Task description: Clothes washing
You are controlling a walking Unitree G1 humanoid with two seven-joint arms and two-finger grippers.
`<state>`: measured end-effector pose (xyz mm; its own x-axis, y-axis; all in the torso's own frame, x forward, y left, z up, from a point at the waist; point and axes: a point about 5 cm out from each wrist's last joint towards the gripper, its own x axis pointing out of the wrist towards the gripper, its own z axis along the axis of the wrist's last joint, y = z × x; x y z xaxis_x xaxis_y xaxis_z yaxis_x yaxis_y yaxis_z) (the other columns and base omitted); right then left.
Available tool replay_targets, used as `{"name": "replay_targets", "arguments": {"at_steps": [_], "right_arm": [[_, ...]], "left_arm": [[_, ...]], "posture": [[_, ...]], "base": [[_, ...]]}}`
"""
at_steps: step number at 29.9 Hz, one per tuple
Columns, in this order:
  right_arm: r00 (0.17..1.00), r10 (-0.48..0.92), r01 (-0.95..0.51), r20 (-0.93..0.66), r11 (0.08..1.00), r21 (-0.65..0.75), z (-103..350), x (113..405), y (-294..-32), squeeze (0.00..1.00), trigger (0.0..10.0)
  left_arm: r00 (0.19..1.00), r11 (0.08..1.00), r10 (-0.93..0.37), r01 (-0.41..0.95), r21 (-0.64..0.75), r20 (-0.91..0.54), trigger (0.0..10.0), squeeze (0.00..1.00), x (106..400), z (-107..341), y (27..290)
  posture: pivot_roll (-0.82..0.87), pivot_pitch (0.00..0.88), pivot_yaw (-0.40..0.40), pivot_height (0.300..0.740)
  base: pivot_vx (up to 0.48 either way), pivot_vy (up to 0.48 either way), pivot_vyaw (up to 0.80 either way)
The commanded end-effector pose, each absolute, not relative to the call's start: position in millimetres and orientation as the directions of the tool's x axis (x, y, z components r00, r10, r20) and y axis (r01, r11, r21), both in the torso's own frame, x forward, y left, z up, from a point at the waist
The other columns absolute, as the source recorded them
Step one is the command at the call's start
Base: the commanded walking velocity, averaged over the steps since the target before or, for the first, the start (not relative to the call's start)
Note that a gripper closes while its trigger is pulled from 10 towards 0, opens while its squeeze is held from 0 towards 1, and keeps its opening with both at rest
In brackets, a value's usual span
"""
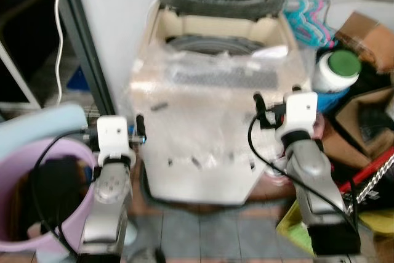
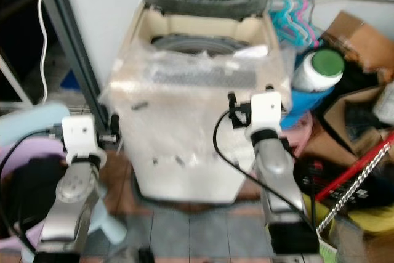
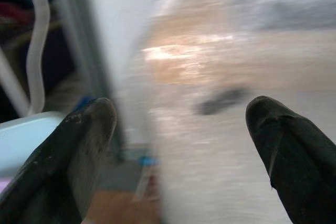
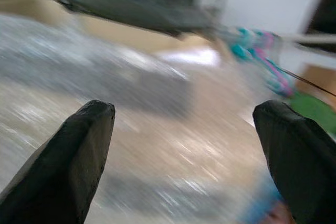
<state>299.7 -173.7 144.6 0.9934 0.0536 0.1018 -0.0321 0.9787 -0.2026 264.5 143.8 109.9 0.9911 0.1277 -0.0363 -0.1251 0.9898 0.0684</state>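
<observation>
A cream top-loading washing machine (image 1: 212, 121), lid raised, stands directly ahead; the left claw (image 3: 178, 145) and right claw (image 4: 184, 150), both spread, flank its plastic-wrapped front, a pink laundry basket (image 1: 15, 164) at left.

Cream top-load washing machine (image 1: 209, 133), lid raised, plastic-wrapped, dark clothes (image 1: 52, 195) in pink basket (image 1: 77, 158)

A cluttered home laundry corner: top-loading washing machine (image 1: 212, 121), pink laundry basket (image 1: 37, 201), hangers (image 1: 308, 20), cardboard boxes (image 1: 366, 38).
</observation>
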Motion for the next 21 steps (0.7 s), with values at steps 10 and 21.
{"name": "replay_targets", "arguments": {"at_steps": [10,21], "right_arm": [[0.997,0.012,0.003,0.077,0.981,-0.196,144,301,-180,0.00,10.0],[1.000,-0.002,0.007,0.028,0.983,-0.182,131,289,-183,0.00,10.0]], "left_arm": [[0.989,0.985,0.144,-0.141,0.102,-0.024,10.0,0.00,267,115,154],[0.989,0.986,0.133,-0.125,0.111,-0.069,10.0,0.00,262,105,155]], "posture": [[-0.01,0.000,-0.037,0.740],[-0.03,0.000,-0.029,0.740]], "base": [[0.000,0.000,-0.77],[-0.193,0.000,-0.44]]}}
